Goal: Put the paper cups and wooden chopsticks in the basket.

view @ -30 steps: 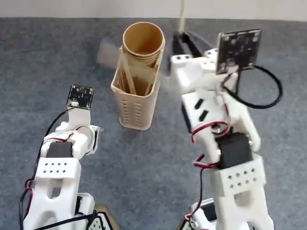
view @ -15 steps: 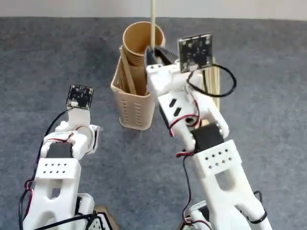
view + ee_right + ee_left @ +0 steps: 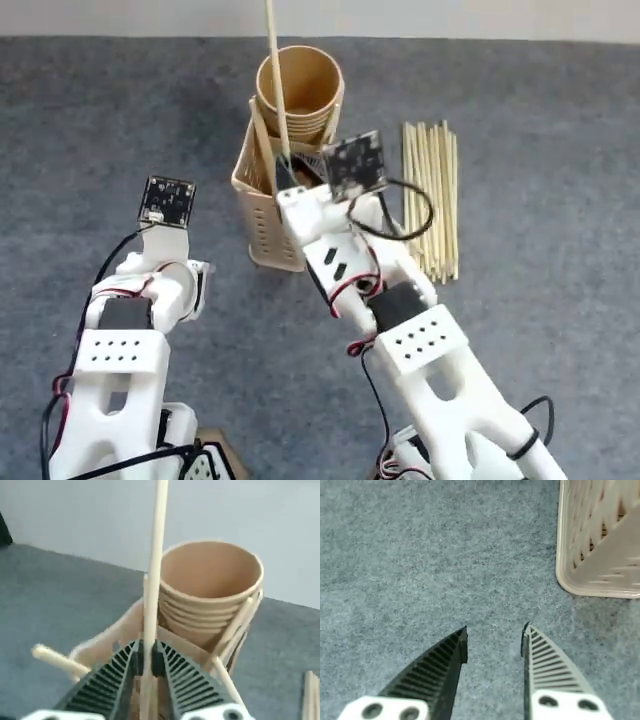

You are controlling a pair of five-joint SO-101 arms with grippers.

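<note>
R fingers (image 3: 119,674) pinch upright wooden chopstick (image 3: 157,540) low on shaft, basket (image 3: 262,225) just below: light, stiff, slick, prob. pivots. L fingers (image 3: 442,670) spread.

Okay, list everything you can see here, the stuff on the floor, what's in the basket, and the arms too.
basket: one, beige, on the carpet between the arms
paper cups: nested stack, brown, in the basket
chopsticks in basket: a few, pale wood, leaning inside
held chopstick: one, pale wood, upright over the basket
loose chopsticks: a bundle, pale wood, on the carpet on the right arm's side
carpet: grey
left gripper: open, above carpet near the basket
right gripper: shut on the held chopstick
</note>
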